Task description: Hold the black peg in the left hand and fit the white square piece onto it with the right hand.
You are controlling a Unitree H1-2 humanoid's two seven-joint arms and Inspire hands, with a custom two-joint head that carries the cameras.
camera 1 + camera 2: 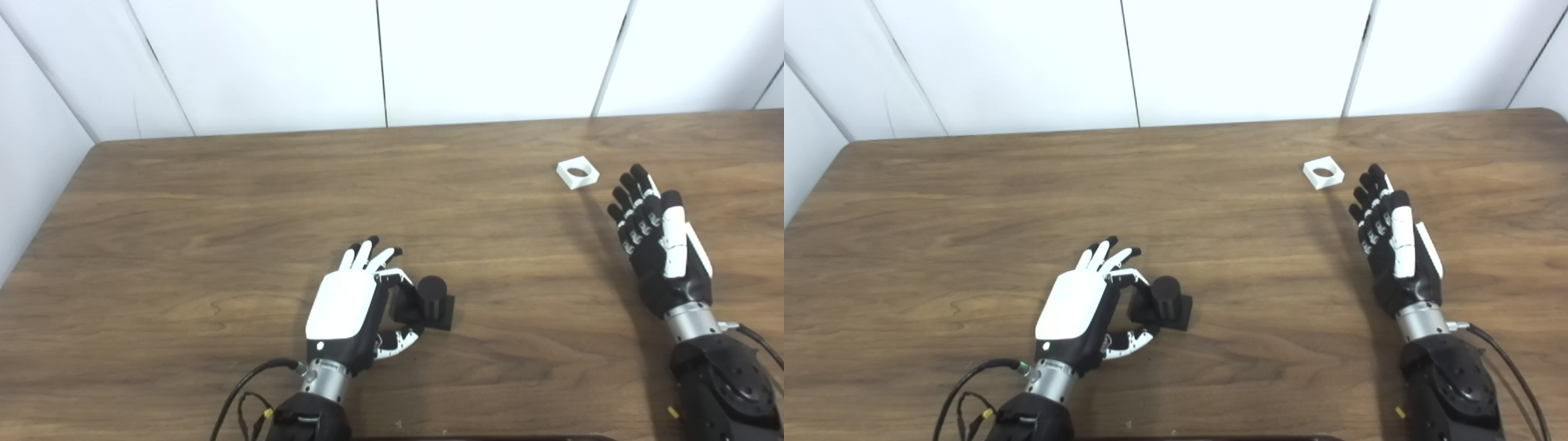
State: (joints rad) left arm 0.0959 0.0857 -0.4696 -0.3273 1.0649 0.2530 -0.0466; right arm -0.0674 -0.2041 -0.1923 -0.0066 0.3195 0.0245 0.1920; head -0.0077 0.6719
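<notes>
You've got bright, even light from overhead here, with the white wall panels [490,55] close to washed out and a pale sheen along the far edge of the table [184,202]. Shadows are soft: a long faint one runs down the wood left of the right hand [658,245], a small dark one hugs the black peg [435,301]. Both views are slightly soft, with fine detail smeared.

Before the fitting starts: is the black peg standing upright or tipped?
Upright: the black peg stands on its square base on the table.
</notes>
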